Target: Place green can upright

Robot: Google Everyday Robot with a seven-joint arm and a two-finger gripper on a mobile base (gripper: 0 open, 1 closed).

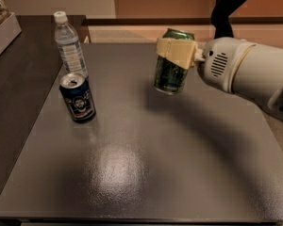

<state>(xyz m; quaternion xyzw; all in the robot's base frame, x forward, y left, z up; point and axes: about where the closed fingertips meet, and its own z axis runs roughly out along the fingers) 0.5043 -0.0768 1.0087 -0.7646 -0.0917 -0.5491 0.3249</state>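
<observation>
The green can (170, 74) is shiny dark green with a silver rim. It hangs in the air above the grey table (146, 173), nearly upright with a slight tilt. My gripper (175, 52) comes in from the right on a white arm. Its cream fingers (167, 51) are shut around the can's upper part. The can's bottom is clear of the table surface, with its shadow below and to the right.
A dark blue can (77, 98) with a round white emblem stands upright at the left. A clear water bottle (70, 44) stands just behind it. A box edge (2, 29) sits at the far left on a darker counter.
</observation>
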